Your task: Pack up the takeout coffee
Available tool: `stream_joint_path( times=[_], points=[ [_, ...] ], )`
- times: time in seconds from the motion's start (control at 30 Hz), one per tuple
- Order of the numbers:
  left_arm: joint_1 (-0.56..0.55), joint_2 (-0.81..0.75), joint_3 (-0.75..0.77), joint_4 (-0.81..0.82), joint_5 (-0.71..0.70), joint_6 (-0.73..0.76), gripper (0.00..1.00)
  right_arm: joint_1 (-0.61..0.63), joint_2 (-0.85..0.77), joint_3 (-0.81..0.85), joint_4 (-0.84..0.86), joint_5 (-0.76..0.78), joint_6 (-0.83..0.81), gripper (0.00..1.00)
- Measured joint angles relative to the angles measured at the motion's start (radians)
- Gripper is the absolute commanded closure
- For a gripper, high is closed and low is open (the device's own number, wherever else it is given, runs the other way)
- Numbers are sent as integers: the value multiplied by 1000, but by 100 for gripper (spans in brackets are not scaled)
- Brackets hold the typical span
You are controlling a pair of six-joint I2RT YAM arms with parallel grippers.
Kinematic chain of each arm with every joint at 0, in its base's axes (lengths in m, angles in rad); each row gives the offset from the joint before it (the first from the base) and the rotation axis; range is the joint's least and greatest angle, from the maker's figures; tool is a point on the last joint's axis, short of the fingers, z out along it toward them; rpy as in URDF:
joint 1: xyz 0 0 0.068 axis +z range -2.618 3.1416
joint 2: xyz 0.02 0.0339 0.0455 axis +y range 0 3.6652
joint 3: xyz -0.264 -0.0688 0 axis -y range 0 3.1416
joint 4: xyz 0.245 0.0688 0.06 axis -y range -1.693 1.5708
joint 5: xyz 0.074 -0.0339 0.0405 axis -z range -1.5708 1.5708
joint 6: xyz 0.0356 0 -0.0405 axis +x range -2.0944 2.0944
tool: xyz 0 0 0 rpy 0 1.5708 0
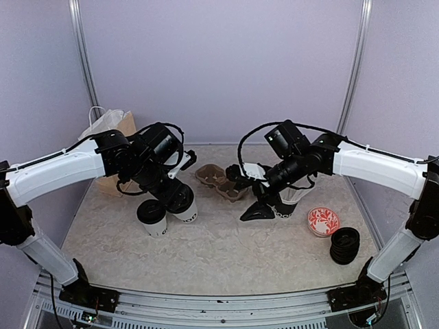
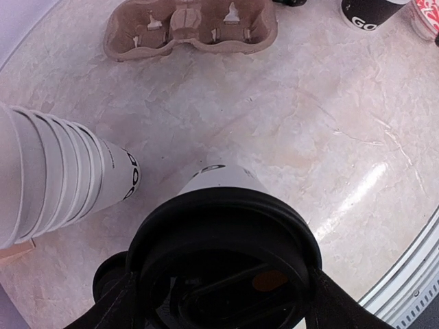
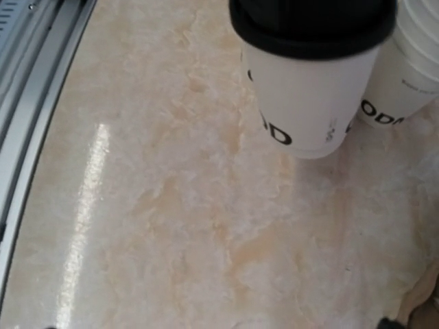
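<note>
A white takeout coffee cup with a black lid sits just below my left gripper's fingers. It also shows in the top view and in the right wrist view, at or just above the table. My left gripper is opening above it. A stack of nested white cups stands close beside it, hidden behind my left arm in the top view. My right gripper is open and empty, well above the table right of the cups.
The brown two-cup tray lies behind the cups. A black cup with white lettering stands under the right arm. A red patterned dish and a stack of black lids are at the right. A paper bag stands back left.
</note>
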Motion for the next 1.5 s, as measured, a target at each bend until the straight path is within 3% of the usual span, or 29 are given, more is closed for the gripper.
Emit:
stream_joint_path(
  times=[0.47,0.7,0.77,0.93,1.17,1.5],
  points=[
    [28,274,165,-99,-39,37,22,0,23,0,-1,30,5,1],
    [62,312,183,-107,-31,61,12,0,33,0,-1,35,5,1],
    [63,320,185,-107,-27,67,2,0,44,0,-1,36,5,1],
    [61,338,210,-109,-27,75,1,0,71,14,-8,40,5,1],
    [31,304,266,-115,-33,68,1,3,140,104,-5,135,7,1],
    [27,5,195,-61,-115,-6,1,24,354,264,-12,369,24,11]
  ],
)
